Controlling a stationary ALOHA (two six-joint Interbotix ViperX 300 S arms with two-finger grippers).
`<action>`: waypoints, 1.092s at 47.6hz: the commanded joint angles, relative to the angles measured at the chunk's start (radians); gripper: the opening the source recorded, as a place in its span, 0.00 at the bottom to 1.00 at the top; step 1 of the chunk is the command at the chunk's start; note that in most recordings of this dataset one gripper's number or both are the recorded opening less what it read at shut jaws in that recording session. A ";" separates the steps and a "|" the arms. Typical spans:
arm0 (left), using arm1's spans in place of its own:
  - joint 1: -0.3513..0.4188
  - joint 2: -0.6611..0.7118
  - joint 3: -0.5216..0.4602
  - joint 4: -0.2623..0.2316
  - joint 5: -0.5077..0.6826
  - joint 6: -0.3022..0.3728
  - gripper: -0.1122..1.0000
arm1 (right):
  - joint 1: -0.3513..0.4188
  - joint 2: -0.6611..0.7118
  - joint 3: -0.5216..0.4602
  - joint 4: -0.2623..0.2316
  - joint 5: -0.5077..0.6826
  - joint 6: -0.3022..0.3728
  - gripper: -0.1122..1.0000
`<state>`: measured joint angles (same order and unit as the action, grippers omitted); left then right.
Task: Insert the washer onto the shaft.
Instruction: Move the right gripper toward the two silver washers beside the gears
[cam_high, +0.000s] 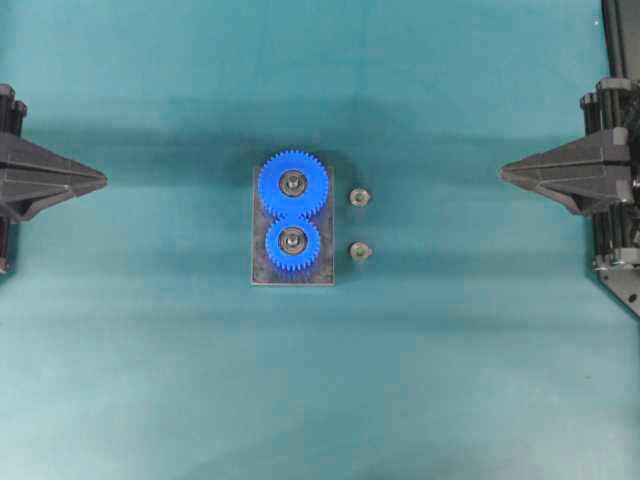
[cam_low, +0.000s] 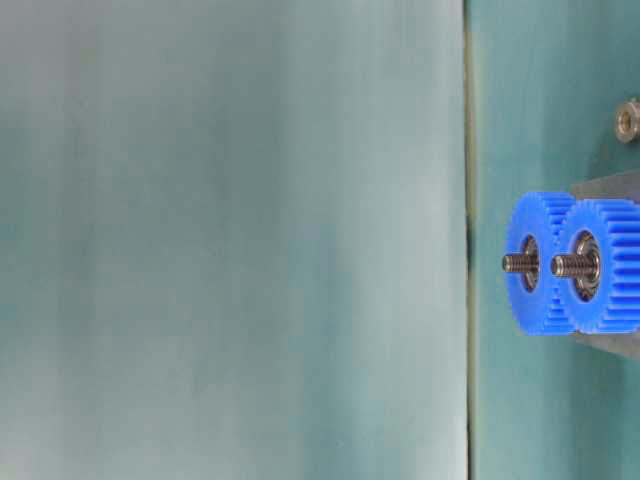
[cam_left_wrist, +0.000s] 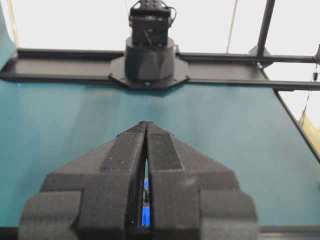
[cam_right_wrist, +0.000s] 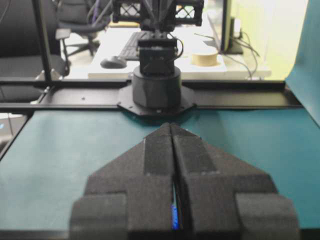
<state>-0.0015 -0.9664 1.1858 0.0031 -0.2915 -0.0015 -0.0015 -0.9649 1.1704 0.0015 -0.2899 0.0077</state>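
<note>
The left fingers (cam_high: 100, 180) and right fingers (cam_high: 505, 172) are clenched on nothing, tips facing each other. Midway between them, two threaded steel shafts (cam_low: 517, 263) stand upright through blue gears (cam_high: 293, 183) on a grey plate (cam_high: 262, 270). Two small metallic nuts (cam_high: 360, 197) lie flat on the tabletop (cam_high: 450, 380), just beside the plate toward the right fingers.

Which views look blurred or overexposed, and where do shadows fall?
Overhead exterior: evenly lit, with a soft dark shadow band on the teal table behind the blue gears. Table-level exterior: the gears are sharp, the backdrop a featureless haze. Left wrist-mounted: background blown out white, the shut left end effector soft. Right wrist-mounted: the shut right end effector slightly blurred.
</note>
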 joint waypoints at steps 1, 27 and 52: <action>-0.011 0.060 -0.074 0.005 0.060 -0.046 0.11 | -0.028 0.020 -0.011 0.020 -0.003 0.017 0.12; 0.000 0.126 -0.169 0.012 0.376 -0.060 0.11 | -0.153 0.460 -0.316 0.167 0.723 0.057 0.11; 0.008 0.127 -0.175 0.012 0.399 -0.060 0.11 | -0.166 0.862 -0.462 0.034 0.646 -0.084 0.11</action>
<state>0.0015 -0.8437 1.0431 0.0138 0.1104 -0.0629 -0.1626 -0.1197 0.7332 0.0368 0.3942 -0.0614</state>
